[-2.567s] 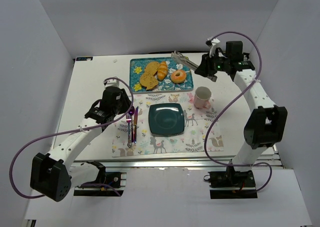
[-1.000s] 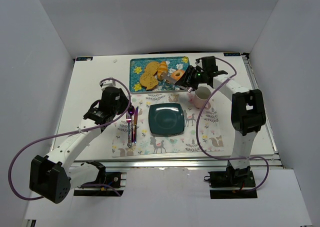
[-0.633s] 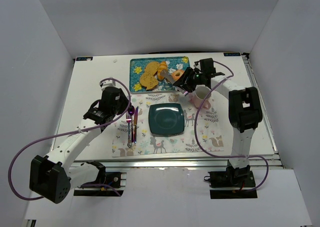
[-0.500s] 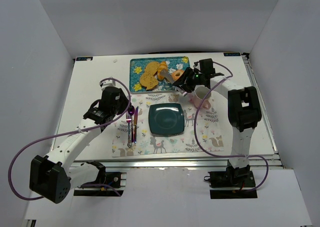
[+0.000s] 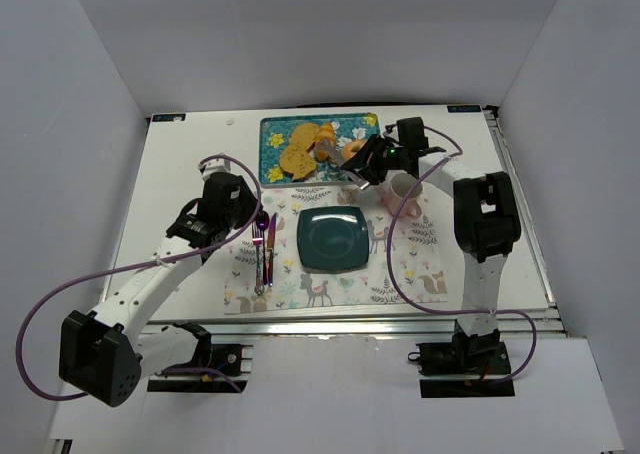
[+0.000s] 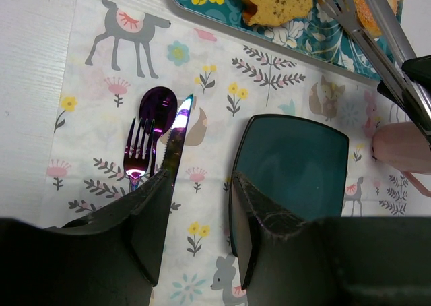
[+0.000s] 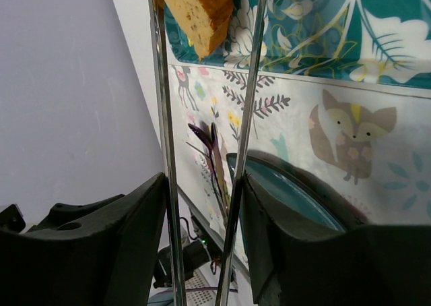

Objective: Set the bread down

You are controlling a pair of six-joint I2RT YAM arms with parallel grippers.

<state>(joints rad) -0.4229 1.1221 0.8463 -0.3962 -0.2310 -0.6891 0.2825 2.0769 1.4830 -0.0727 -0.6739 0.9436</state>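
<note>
Seen from above, the bread [image 5: 325, 132], a ridged golden croissant, lies on the floral teal tray [image 5: 272, 136]. The right wrist view shows the right gripper [image 7: 202, 181] pinching slim steel tongs [image 7: 253, 83] near porous toast [image 7: 199, 6]. The left gripper [image 6: 201, 178] hangs spread and empty beside the glossy square plate [image 6: 296, 164]

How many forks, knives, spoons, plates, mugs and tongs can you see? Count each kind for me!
fork: 1
knife: 1
spoon: 1
plate: 1
mug: 1
tongs: 1
Total: 6
</note>
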